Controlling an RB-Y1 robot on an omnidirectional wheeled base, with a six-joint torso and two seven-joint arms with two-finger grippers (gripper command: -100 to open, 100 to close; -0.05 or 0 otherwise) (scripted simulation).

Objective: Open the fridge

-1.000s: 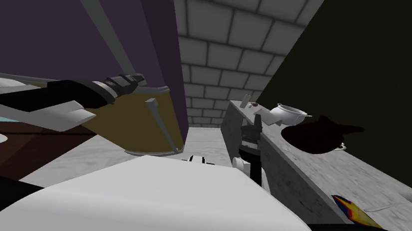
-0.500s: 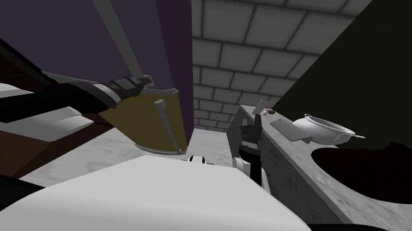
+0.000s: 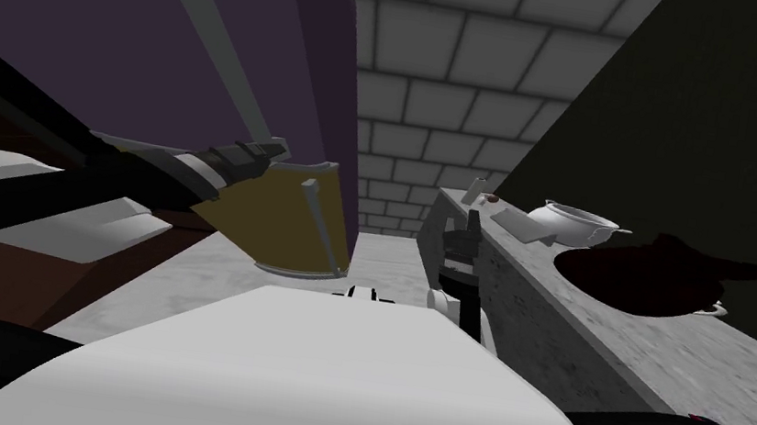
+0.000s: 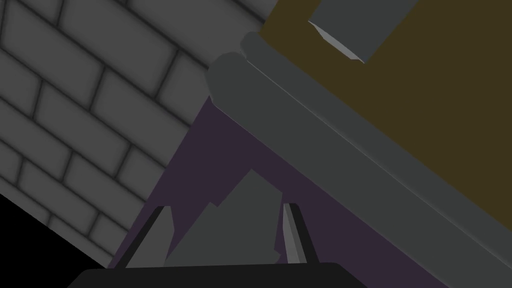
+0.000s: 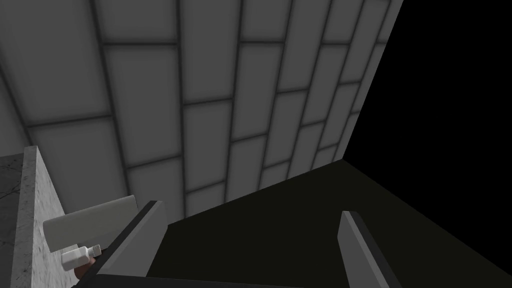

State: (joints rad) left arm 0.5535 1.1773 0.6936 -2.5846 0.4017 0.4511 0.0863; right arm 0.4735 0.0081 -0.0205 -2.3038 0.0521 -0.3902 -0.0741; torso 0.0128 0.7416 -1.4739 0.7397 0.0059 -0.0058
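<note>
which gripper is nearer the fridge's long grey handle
Left. The left gripper is at the lower end of the fridge handle, fingers at its sides; the right gripper hangs apart, beside the counter.

A grey stone counter (image 3: 537, 325) runs along the right. Toward its far end sit a white pot (image 3: 572, 223), a flat grey slab (image 3: 518, 226) just left of it, and a small bottle (image 3: 476, 188) farthest off. A dark round object with a handle or spout lies nearer. A tiled wall (image 3: 437, 111) stands beyond.
</note>
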